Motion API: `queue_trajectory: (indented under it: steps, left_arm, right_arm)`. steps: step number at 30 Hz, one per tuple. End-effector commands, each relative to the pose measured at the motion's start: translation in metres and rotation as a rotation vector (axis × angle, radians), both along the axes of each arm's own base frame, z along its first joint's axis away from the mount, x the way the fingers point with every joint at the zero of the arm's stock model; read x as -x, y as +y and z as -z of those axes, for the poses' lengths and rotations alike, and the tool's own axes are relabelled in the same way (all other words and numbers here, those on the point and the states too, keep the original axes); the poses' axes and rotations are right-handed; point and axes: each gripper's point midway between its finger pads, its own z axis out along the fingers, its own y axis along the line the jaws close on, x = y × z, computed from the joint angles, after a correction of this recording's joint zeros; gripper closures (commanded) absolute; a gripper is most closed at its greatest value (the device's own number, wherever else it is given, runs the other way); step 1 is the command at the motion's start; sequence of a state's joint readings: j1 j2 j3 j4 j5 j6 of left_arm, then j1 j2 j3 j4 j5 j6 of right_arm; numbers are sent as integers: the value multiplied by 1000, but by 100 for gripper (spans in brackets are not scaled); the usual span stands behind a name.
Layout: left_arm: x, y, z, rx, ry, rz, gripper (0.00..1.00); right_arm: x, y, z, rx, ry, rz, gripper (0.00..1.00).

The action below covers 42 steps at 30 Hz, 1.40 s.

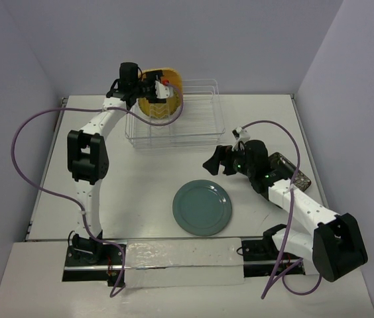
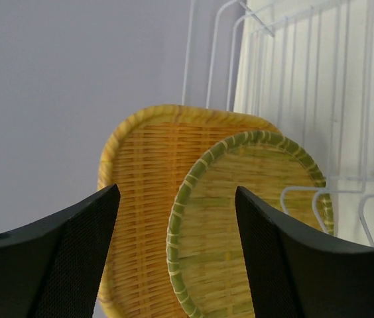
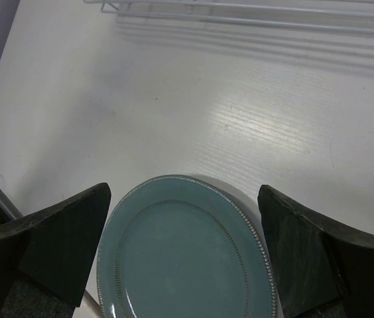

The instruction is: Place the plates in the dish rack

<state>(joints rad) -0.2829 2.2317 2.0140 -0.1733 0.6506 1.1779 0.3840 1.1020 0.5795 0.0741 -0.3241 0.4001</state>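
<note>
Counting plates, Sam: how many do you make it?

Four, Ana. One orange-tan square plate and one small round yellow plate stand on edge side by side at the left end of the dish rack. One teal plate lies flat on the table, near the front. One dark square plate lies at the right, partly hidden under the right arm.

So half done?

That is my reading: two loaded, two left on the table. One rack, and most of its slots look free.

And the arms?

Two. The left gripper is up at the rack with its fingers spread; both racked plates show beyond them, and nothing is pinched. The right gripper hangs over the far edge of the teal plate, fingers wide apart, not touching it as far as I can tell.

Next up, then?

Probably the teal one, since the right gripper is already above it. The dark one would come last.
</note>
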Motion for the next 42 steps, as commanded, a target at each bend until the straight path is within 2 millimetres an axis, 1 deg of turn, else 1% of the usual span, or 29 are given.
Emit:
queue_trajectory:
  steps: [1, 3, 4, 5, 7, 8, 9, 10, 11, 12, 13, 14, 15, 17, 18, 19, 21, 22, 24, 25, 26, 28, 29, 31, 34, 37, 39, 41, 42]
  left_arm:
    - [23, -4, -95, 145, -131, 4, 20]
    - [49, -3, -133, 197, -182, 35, 10]
    - [57, -3, -146, 228, -208, 45, 10]
    - [65, -1, -152, 250, -221, 46, 10]
    - [88, -1, -162, 377, -173, 34, 10]
    - [97, -2, -174, 438, -168, 34, 10]
    - [106, -2, -184, 479, -155, 36, 7]
    - [117, -5, -187, 519, -114, 42, 2]
    - [133, -9, -201, 571, -78, 63, 1]
    - [143, -15, -204, 639, 20, 68, 1]
    - [148, -12, -218, 712, 51, 17, 1]
    - [157, -22, -224, 795, 145, -1, 1]
    - [161, -25, -229, 840, 170, -38, 1]
    - [167, -22, -237, 1074, 369, -234, 1]
    - [168, -18, -236, 1126, 403, -318, 1]
    - [172, -17, -231, 1181, 476, -377, 1]
    - [193, -28, -184, 1180, 662, -464, 1]
    - [206, -33, -165, 1175, 729, -481, 1]
    - [223, -32, -142, 1195, 785, -521, 1]
    - [240, -29, -136, 1225, 825, -535, 1]
    - [244, -26, -117, 1227, 860, -580, 1]
    - [272, -17, -93, 1273, 942, -628, 1]
    - [283, -19, -83, 1274, 978, -634, 1]
    - [305, -21, -58, 1256, 1053, -648, 1]
    - [325, -19, -25, 1219, 1149, -730, 1]
    - [356, -19, 29, 1110, 1282, -831, 1]
    - [367, -27, 31, 1112, 1352, -787, 1]
    - [393, -43, 48, 1058, 1481, -652, 1]
    - [399, -42, 60, 1036, 1498, -656, 1]
  right_arm:
    - [-12, 1, -34, -30, -88, 35, 0]
    - [-16, -6, -35, -28, -90, 89, 0]
    - [-17, -8, -34, -29, -87, 108, 0]
    - [-18, -11, -34, -29, -83, 129, 0]
    - [-17, -19, -33, -34, -72, 183, 0]
    - [-16, -21, -32, -36, -67, 202, 0]
    - [-15, -24, -31, -38, -60, 220, 0]
    - [-14, -28, -30, -41, -51, 244, 0]
    - [-12, -33, -27, -48, -38, 277, 0]
    - [-7, -37, -21, -47, -20, 296, 0]
    - [-6, -40, -20, -50, -15, 313, 0]
    - [0, -44, -11, -45, 14, 330, 0]
    - [1, -45, -8, -48, 27, 338, 0]
    - [13, -52, 6, -52, 77, 366, 0]
    - [15, -53, 9, -58, 89, 374, 0]
    - [20, -55, 15, -61, 110, 376, 0]
    - [35, -55, 32, -71, 163, 370, 0]
    - [40, -55, 40, -72, 183, 362, 0]
    - [48, -58, 50, -66, 215, 366, 0]
    - [53, -60, 58, -64, 241, 374, 0]
    - [58, -61, 64, -58, 257, 377, 0]
    - [67, -63, 76, -65, 297, 385, 0]
    - [70, -63, 80, -65, 312, 385, 0]
    - [78, -62, 90, -71, 348, 372, 0]
    - [87, -61, 104, -63, 396, 361, 0]
    - [94, -62, 115, -47, 448, 355, 0]
    - [96, -61, 119, -43, 468, 343, 0]
    - [103, -56, 123, -42, 501, 300, 0]
    - [107, -52, 124, -50, 524, 272, 0]
